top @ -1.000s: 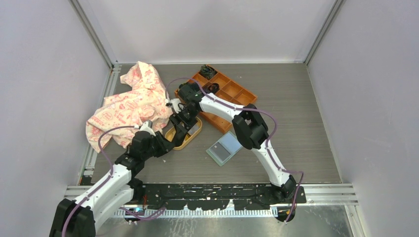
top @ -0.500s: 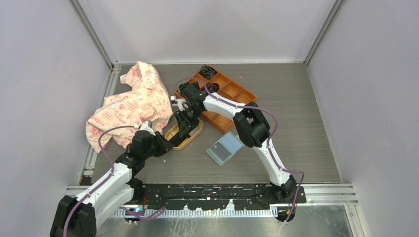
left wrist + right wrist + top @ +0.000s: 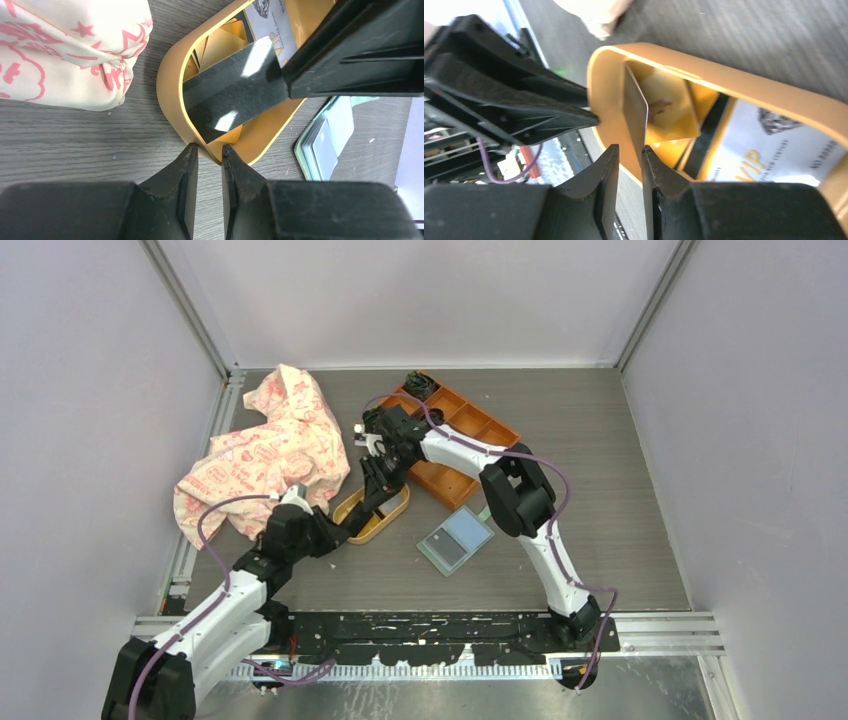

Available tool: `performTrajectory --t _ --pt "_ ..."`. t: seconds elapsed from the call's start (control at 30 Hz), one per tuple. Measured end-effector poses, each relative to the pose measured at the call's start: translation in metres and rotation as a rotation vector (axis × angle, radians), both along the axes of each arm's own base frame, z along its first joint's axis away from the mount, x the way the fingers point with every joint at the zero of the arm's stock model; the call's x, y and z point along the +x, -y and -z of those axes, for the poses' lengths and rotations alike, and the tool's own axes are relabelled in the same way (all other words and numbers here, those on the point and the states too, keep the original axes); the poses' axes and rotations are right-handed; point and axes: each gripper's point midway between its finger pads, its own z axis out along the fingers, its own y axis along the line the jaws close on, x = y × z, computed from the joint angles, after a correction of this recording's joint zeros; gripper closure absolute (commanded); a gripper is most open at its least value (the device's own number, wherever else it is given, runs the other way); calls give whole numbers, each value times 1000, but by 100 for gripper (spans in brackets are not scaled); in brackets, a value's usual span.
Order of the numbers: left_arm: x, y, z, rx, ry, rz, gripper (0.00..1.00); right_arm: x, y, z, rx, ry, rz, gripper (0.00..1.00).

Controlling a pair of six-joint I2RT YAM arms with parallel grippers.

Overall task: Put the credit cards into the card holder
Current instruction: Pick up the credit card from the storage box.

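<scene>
Black credit card [image 3: 230, 97] first: holding it in right gripper [image 3: 629, 150] inside yellow dish [image 3: 167, 95], pinching dish rim with left gripper [image 3: 207, 150]; not yet at card holder [image 3: 455, 540] beside dish.

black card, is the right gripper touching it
Touching. The left wrist view shows the right gripper clamped on one end of the black card, holding it tilted over the yellow dish.

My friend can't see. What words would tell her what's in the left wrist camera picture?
The right tool holds a black credit card tilted over a yellow oval dish with a pale printed card inside. The left tool at the bottom seems to pinch the dish's near rim; a pink-patterned cloth lies left, a green card holder right.
</scene>
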Motion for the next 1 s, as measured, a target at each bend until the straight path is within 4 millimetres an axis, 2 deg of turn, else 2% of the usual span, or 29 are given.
performTrajectory --t 0.13,0.27,0.37,0.6,0.67,0.77,0.87,1.0 --pt "1 0 -1 0 4 -2 78 -6 -8 -20 65 -31 -11 70" --pt "1 0 -2 -1 5 -1 78 -12 -15 -28 98 -45 -29 67" --pt "2 3 -4 -11 12 9 77 -12 -16 -25 91 -33 -27 64" --pt "0 9 -4 -27 7 37 77 -29 -26 -14 56 -24 -57 62" --pt "1 10 -4 -30 8 40 77 -32 -27 -10 43 -21 -61 67" --pt "1 10 -4 -31 7 42 74 -34 -27 -3 15 -9 -60 78" --pt "0 11 -5 -33 7 48 71 -28 -24 2 -11 13 -41 89" --pt "-1 11 -11 -42 28 51 68 -16 -17 5 -28 26 -11 97"
